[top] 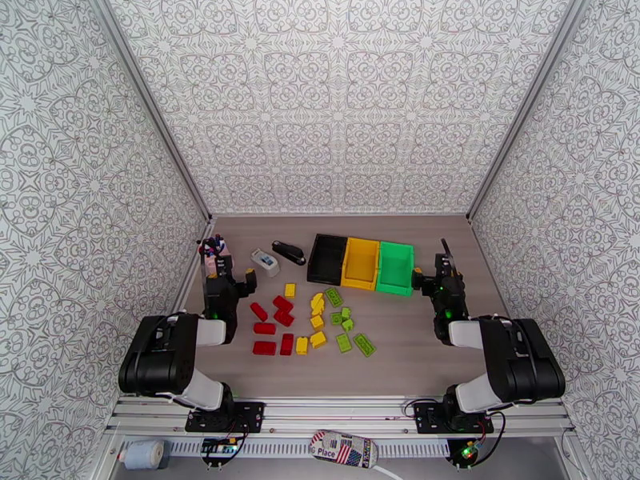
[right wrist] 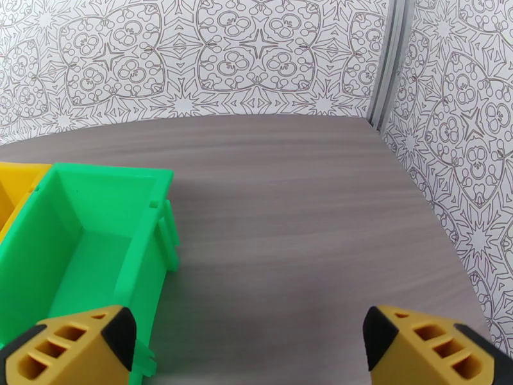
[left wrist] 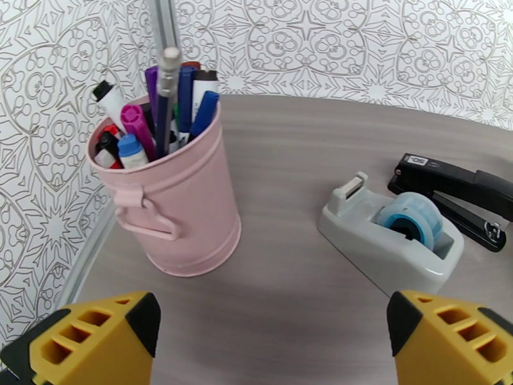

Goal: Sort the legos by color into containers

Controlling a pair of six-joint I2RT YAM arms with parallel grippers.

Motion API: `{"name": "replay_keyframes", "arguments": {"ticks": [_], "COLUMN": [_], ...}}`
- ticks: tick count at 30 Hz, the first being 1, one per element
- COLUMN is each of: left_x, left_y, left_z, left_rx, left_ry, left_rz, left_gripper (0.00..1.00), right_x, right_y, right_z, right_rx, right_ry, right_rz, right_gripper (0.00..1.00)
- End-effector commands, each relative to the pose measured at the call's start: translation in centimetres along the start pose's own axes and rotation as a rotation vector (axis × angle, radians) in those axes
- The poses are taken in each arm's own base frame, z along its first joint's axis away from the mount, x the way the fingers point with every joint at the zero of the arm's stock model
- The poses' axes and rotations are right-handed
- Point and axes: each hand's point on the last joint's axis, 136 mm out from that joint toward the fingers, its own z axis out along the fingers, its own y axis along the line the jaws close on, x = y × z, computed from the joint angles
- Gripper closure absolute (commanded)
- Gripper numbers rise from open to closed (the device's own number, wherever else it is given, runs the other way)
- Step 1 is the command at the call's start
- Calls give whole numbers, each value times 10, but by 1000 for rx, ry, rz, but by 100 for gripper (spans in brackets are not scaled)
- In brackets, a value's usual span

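The legos (top: 316, 322) lie loose on the table, in front of the bins and between the two arms. They are small studded plastic bricks, grouped roughly by colour: red bricks (top: 272, 323) on the left, yellow bricks (top: 317, 315) in the middle, lime green bricks (top: 350, 330) on the right. Behind them three open rectangular bins of smooth moulded plastic stand side by side in a touching row: black bin (top: 326, 259), yellow bin (top: 360, 263), green bin (top: 395, 268).

The right gripper (right wrist: 250, 341) sits just right of the green bin, its slotted yellow fingers with black tips spread wide and holding nothing. The left gripper (left wrist: 272, 335) is spread just as wide and also holds nothing. It faces a pink pen cup (left wrist: 179, 200) with a handle, packed with markers, with a grey tape dispenser (left wrist: 385, 232) and a black stapler (left wrist: 455, 194) to its right.

The table (top: 400, 338) has a grey wood-grain surface. Walls (top: 336, 98) with a grey ornamental pattern on white enclose it, joined at the corners by metal posts.
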Motion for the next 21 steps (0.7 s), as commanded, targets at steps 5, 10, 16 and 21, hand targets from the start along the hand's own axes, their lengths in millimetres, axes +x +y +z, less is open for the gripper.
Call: {"name": "replay_keyframes", "arguments": {"ticks": [5,10,16,21], "left_x": [-6,-6,-6,-6], "left_y": [-7,-7,-7,-7], "left_z": [1,1,1,1], "left_rx": [46,48,50,51], "left_ry": [-8,-8,-7,-6], "left_rz": [21,20,16,17], "left_gripper": [1,1,1,1], "right_x": [-4,-4,-4,-4], "right_y": [3,3,3,3], "right_z": [0,0,0,0], "right_rx": [-11,-11,-11,-12], "right_ry": [-14,-14,-14,-14], "right_rz": [4,4,5,4], "right_gripper": [1,1,1,1]}}
